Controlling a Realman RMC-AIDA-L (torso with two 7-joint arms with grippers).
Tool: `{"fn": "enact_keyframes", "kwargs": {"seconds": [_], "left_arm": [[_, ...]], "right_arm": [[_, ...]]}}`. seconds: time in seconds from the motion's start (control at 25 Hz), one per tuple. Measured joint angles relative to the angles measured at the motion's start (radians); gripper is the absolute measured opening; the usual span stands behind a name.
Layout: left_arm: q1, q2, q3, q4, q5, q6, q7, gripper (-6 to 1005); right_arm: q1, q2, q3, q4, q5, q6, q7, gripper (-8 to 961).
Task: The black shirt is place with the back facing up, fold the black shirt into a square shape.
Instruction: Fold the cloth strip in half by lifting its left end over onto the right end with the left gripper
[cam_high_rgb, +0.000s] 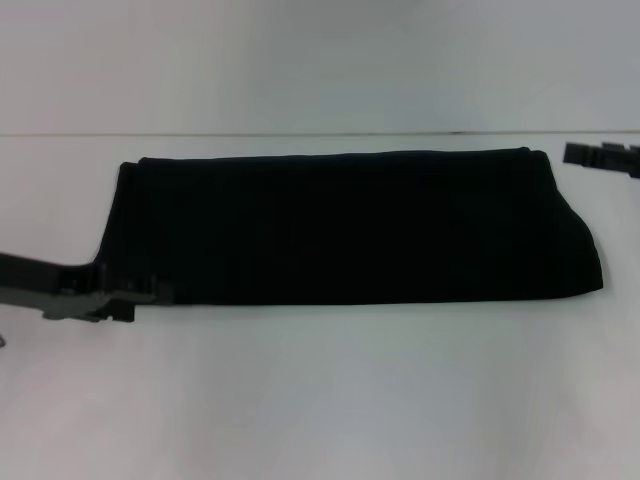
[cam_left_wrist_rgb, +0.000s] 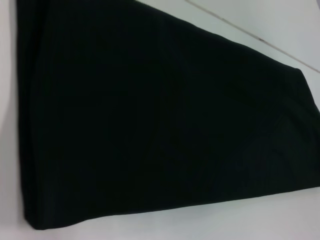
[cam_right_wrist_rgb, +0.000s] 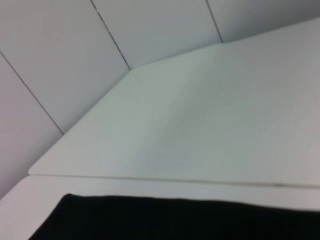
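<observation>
Left gripper (cam_high_rgb: 150, 292): low at the shirt's near-left corner, touching its edge; I cannot tell how its jaws stand.
Black shirt (cam_high_rgb: 350, 225): one, lying flat mid-bench (cam_high_rgb: 320, 400) as a long band, sleeves already tucked in.
Progress: the lengthwise folds look done; the crosswise fold into a square is left.
Right gripper (cam_high_rgb: 600, 156): far right, apart from the cloth, moving; opening unclear.
Count: one shirt, two grippers.
</observation>
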Motion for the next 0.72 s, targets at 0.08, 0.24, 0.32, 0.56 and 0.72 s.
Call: {"fn": "enact_keyframes", "kwargs": {"seconds": [0.08, 0.24, 0.32, 0.56, 0.72], "left_arm": [[-0.021, 0.013, 0.000, -0.030, 0.004, 0.001, -0.041, 726], [-0.037, 0.024, -0.003, -0.096, 0.007, -0.049, -0.119, 741], [-0.040, 0.029, -0.011, -0.135, 0.007, -0.067, -0.139, 748], [-0.042, 0.036, -0.070, -0.194, 0.007, -0.091, -0.222, 840], [-0.027, 0.039, -0.112, -0.204, 0.007, -0.094, -0.302, 893]], "right_arm": [[0.017, 0.003, 0.000, -0.003, 0.000, 0.004, 0.000, 761], [0.039, 0.011, 0.000, 0.000, 0.002, 0.028, -0.001, 874], [0.046, 0.016, -0.001, 0.005, 0.002, 0.030, -0.012, 875], [0.060, 0.021, -0.036, 0.000, 0.004, -0.016, -0.037, 877], [0.073, 0.023, -0.038, -0.002, 0.005, -0.022, -0.044, 878]]}}
